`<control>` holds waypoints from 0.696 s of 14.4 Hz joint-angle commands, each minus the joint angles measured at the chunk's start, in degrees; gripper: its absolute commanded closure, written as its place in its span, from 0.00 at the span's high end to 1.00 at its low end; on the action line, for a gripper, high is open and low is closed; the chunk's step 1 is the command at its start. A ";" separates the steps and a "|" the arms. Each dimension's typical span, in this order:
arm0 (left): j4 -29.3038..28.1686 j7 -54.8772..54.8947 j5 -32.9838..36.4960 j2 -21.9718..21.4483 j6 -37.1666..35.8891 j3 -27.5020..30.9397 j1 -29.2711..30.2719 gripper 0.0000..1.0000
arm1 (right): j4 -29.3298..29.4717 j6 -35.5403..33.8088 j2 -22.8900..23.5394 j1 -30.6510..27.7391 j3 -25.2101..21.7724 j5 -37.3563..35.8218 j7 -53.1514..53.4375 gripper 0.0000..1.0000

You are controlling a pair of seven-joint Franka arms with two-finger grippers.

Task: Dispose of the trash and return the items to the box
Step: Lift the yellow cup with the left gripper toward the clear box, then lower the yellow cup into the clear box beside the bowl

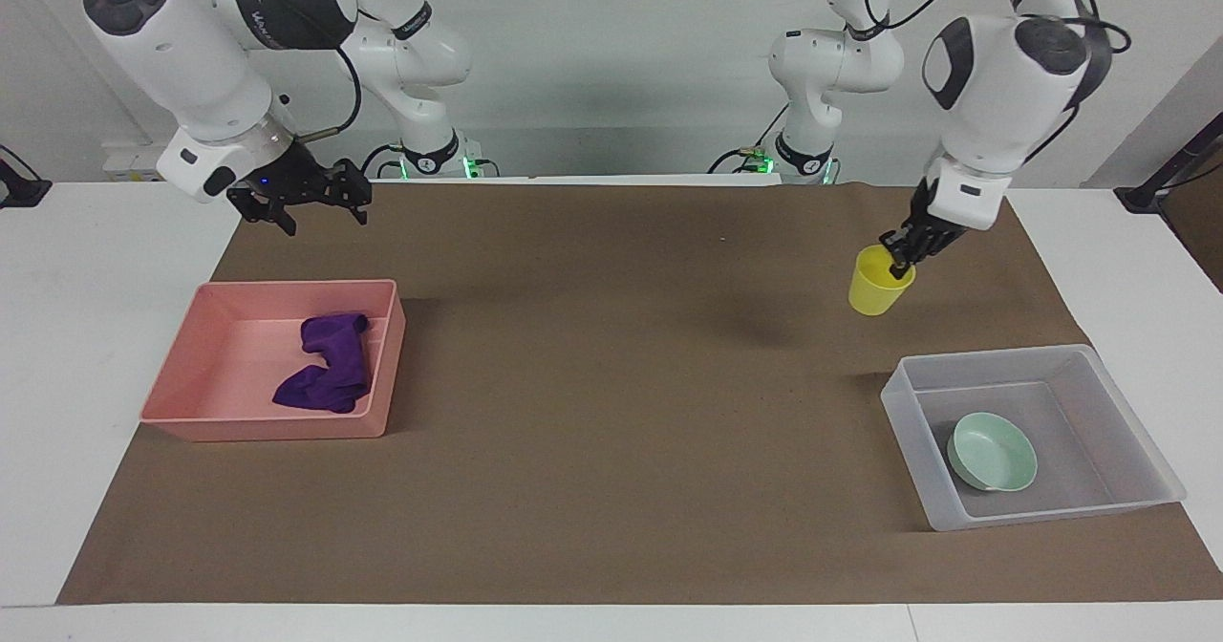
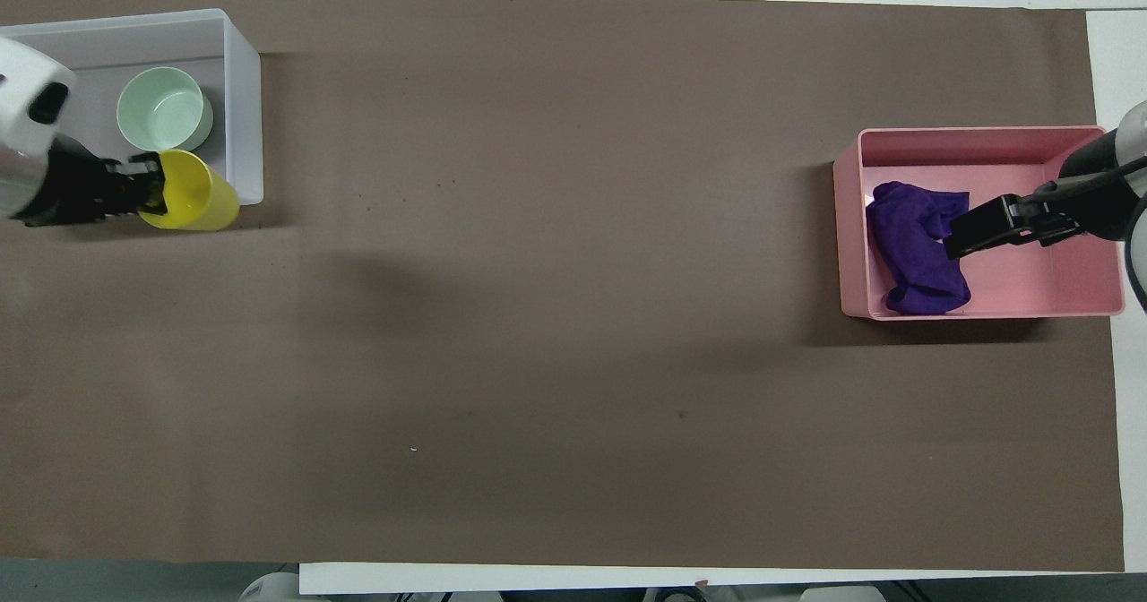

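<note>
Across the worktop (image 1: 611, 489) in the facing view, the left pincer (image 1: 898, 262) grips the yellow cup (image 1: 877, 283) by its rim, raised over the mat just short of the clear box (image 1: 1127, 389), where the mint bowl (image 1: 992, 451) lies. The right pincer (image 1: 304, 198) hangs spread and empty above the pink tray (image 1: 191, 403) holding the purple cloth (image 1: 330, 365).

From overhead, the cup (image 2: 190, 192) overlaps the box wall (image 2: 244, 109); I judge it must clear that edge and lower beside the bowl (image 2: 163, 109).

You're looking at two glossy white arms — left arm (image 1: 994, 69), right arm (image 1: 191, 59) — with dark grey bands and round grey joint caps. Black cables loop along each. Both end in black grippers — a small blue light glows just above the right gripper (image 1: 301, 198). Green lights show at the bases.
</note>
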 commanded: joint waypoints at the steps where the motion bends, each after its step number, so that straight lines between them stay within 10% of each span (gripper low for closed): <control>1: 12.45 4.91 -0.90 10.28 -3.34 -0.25 5.48 0.00 | -1.30 0.01 -1.55 -0.50 1.93 0.80 1.02 0.99; 10: 16.78 12.83 -5.02 26.72 14.84 -0.25 13.76 0.00 | -1.21 0.27 -2.16 -0.58 2.46 0.72 1.20 0.99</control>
